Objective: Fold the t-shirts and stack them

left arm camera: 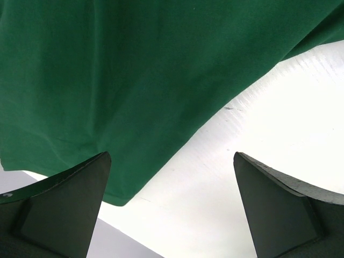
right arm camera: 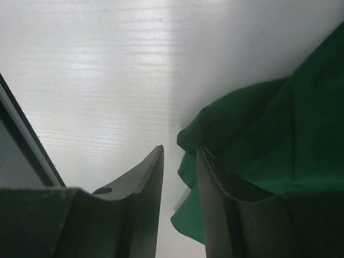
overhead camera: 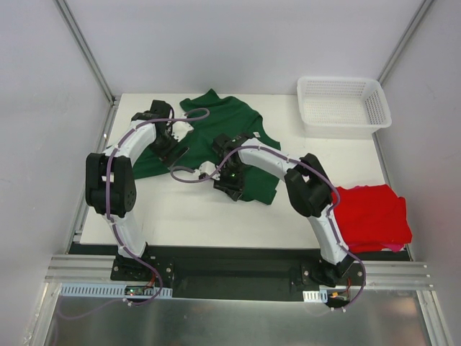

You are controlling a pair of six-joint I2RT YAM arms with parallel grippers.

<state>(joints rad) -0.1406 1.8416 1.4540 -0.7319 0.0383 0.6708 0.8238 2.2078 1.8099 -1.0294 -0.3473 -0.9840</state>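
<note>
- The flat white table [overhead camera: 187, 216] fills most of the top view, with both arms reaching up from the bottom edge of the frame.
- The dark green cloth t-shirt [overhead camera: 230, 119] lies spread but rumpled in the upper middle of the frame. It's flat on the table, with both arms over it. I'd say folding this one is the step in hand, and it's nowhere near a tidy rectangle yet.
- The bright red cloth t-shirt [overhead camera: 371, 216] sits at the lower right, near the table's edge. It looks like a folded bundle already, so probably that half is done.
- The white plastic mesh basket [overhead camera: 344, 81] is at the upper right, well apart from both shirts.
- The left pincer [left arm camera: 171, 158] is spread wide with nothing in it, hovering over the green shirt's edge where cloth meets bare table.
- The right pincer [right arm camera: 180, 150] has only a narrow gap. A bunched green fold sits right at the tip and beside one finger, but I can't see any cloth actually pinched.
- Next, my guess: each pincer needs a real bite on a green edge, then both carry it across together to fold it. After that the shirt goes onto the red one.
</note>
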